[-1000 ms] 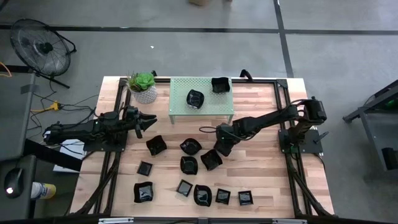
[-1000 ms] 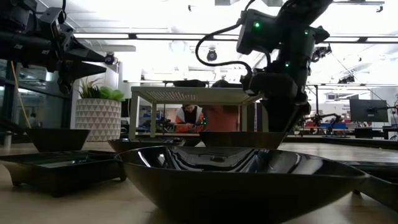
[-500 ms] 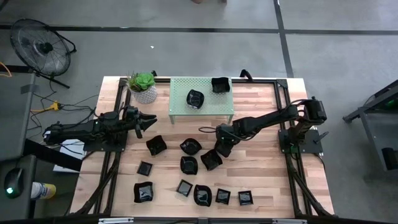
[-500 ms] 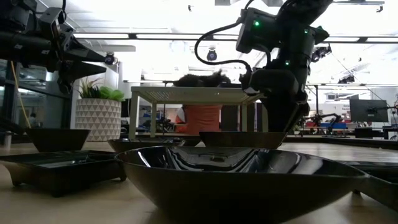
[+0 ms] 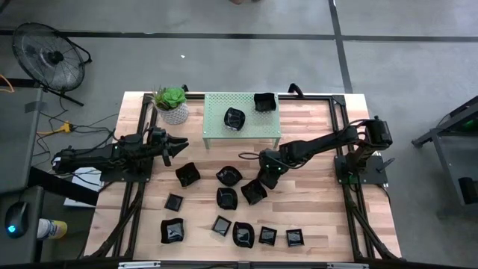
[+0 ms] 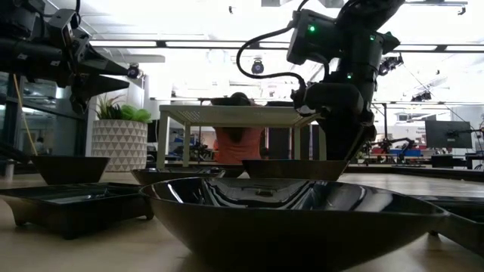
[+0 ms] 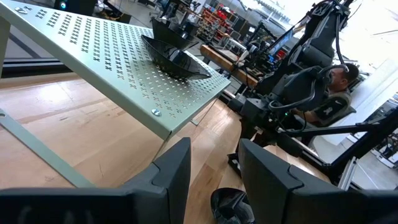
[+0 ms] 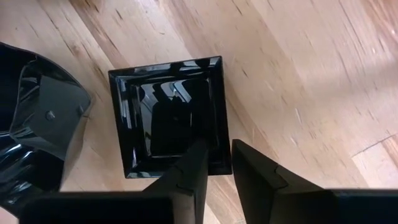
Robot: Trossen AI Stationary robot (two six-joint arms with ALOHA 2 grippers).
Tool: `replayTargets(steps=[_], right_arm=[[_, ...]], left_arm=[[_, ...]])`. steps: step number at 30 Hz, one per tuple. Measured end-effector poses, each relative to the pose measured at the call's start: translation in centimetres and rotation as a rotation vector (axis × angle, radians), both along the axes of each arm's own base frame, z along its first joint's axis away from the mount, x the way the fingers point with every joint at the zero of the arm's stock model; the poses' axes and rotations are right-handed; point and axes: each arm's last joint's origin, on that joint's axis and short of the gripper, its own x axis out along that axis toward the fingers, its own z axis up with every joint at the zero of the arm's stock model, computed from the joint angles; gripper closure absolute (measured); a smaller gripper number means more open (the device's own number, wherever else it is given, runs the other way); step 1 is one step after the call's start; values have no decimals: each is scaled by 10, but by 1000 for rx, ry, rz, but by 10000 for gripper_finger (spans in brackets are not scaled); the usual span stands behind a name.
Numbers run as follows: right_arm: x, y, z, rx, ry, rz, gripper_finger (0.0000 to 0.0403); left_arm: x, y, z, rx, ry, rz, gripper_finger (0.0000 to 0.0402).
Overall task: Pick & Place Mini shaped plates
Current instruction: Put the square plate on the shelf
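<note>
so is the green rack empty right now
No, two black plates sit on the green rack: a wavy one near its middle and a square one at a corner.

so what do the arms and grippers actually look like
Both arms are dark, jointed and slim. The left gripper and right gripper each have two flat, blocky black fingers. The right arm's wrist housing shows small green lights and a looping black cable.

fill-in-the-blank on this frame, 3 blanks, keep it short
1. The number of black plates on the green perforated stand is ____.
2. The right gripper straddles the rim of a plate whose shape is ____.
3. The left gripper hovers near the potted ____.

Missing words: two; square; plant
</note>
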Motion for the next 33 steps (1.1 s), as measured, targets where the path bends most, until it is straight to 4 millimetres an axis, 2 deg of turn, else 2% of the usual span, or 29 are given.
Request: replayTargets(steps=[10,33], right_arm=[[0,0,0,0,-3,0,398],[-1,1,1,33,4,-19,402]], left_arm=[[0,0,0,0,0,0,268],[0,0,0,0,0,-1,268]])
